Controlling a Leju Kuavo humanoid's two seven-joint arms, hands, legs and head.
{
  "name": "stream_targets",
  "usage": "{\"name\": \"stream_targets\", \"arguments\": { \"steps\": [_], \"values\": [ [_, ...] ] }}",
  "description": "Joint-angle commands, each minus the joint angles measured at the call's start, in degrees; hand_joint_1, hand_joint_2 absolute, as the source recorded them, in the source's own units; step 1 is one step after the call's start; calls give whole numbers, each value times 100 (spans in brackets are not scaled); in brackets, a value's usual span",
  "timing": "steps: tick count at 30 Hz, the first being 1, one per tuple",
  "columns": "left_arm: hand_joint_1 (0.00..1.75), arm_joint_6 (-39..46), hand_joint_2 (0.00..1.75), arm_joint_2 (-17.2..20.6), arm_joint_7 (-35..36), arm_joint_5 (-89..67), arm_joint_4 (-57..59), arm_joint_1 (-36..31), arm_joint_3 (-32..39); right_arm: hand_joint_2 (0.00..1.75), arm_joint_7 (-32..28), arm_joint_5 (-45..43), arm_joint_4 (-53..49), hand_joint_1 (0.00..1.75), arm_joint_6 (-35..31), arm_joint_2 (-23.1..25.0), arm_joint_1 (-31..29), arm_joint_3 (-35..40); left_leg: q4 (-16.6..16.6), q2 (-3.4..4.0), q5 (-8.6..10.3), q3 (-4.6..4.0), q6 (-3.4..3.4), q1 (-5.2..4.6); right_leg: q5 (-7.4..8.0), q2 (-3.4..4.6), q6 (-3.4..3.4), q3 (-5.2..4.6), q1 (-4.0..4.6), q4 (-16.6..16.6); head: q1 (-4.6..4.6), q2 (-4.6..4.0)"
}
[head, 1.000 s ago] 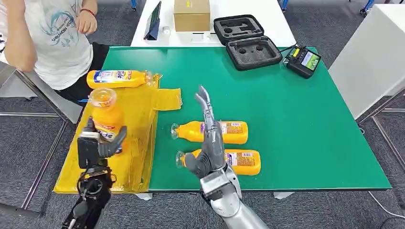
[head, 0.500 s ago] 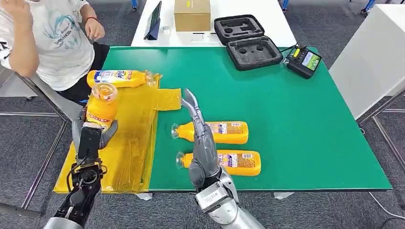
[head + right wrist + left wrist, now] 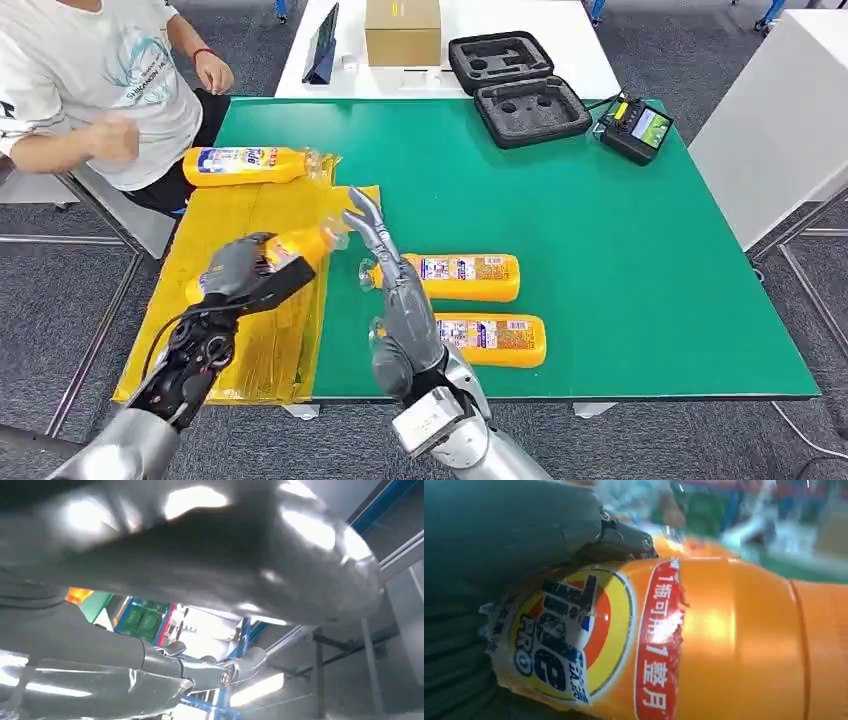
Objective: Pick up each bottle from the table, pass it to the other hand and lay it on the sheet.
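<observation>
Bottle (image 3: pixel 290 250) in left hand (image 3: pixel 243 272)

The left hand's fingers (image 3: pixel 285 283) cover the middle of the held bottle (image 3: pixel 300 245); behind them, the background is blurred.

The green table (image 3: pixel 620 260) is carrying a yellow sheet (image 3: pixel 270 330) at nine o'clock, two orange bottles (image 3: pixel 460 277) lying near six, and a black foam case (image 3: pixel 520 95) with a handheld controller (image 3: pixel 635 127) sitting toward one o'clock.
</observation>
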Motion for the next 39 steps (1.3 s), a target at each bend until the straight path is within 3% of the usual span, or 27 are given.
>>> {"name": "stream_targets", "arguments": {
  "steps": [1,10,13,15,23,24,26,30,31,35,39],
  "values": [
    [175,-1057,175,129,250,-592,2084,-1038,-864,0,-7,-186,718,0,167,39,-345,100,-8,2,-7,33,-5,0,-6,7,-4,30,-1,-6,-2,0],
    [175,-1849,175,148,137,-672,2436,-1291,-916,0,-6,-192,785,0,170,75,-341,65,-8,15,-8,37,-4,4,-4,17,-4,29,0,-4,-2,0],
    [175,-1921,175,159,142,-724,2484,-1279,-943,0,-7,-193,812,0,179,73,-339,77,-13,20,-14,60,-7,6,-8,25,-6,51,2,-8,-2,0],
    [162,-1978,175,151,144,-756,2520,-1255,-932,0,-7,-194,822,0,178,72,-336,86,-14,24,-18,71,-8,6,-9,32,-7,60,1,-9,0,0],
    [162,-1971,175,150,145,-756,2522,-1243,-931,0,-7,-194,823,0,178,71,-334,86,-12,23,-12,64,-6,3,-5,26,-5,55,-1,-6,-2,0],
    [126,-2035,175,138,165,-752,2544,-1253,-912,0,-5,-187,813,0,182,65,-334,90,-15,25,-14,72,-7,5,-6,29,-6,62,1,-9,-2,0],
    [0,-2148,175,93,153,-603,2571,-1212,-744,0,8,-162,794,0,186,50,-309,100,-15,24,-13,72,-7,3,-6,29,-5,61,-1,-8,0,0],
    [0,-2555,175,20,-54,-135,2673,-1180,-347,0,55,-118,811,0,193,30,-284,112,-16,24,-10,73,-6,3,-3,28,-5,61,-1,-9,-4,0],
    [0,-2545,0,25,-60,-76,2676,-1167,-287,0,61,-104,807,0,188,28,-273,113,-22,28,-11,83,-8,2,-2,32,-6,69,-3,-13,-2,0],
    [0,-2747,0,-17,-189,342,2736,-1154,72,0,163,-7,793,0,178,22,-260,117,-25,22,-13,101,-9,3,-4,30,-8,91,-1,-19,-2,0],
    [0,-2855,0,-79,-344,1243,2713,-1067,878,0,193,67,797,0,145,5,-168,92,-26,21,-11,109,-8,2,-2,29,-7,98,-2,-20,-2,0]
  ]
}}
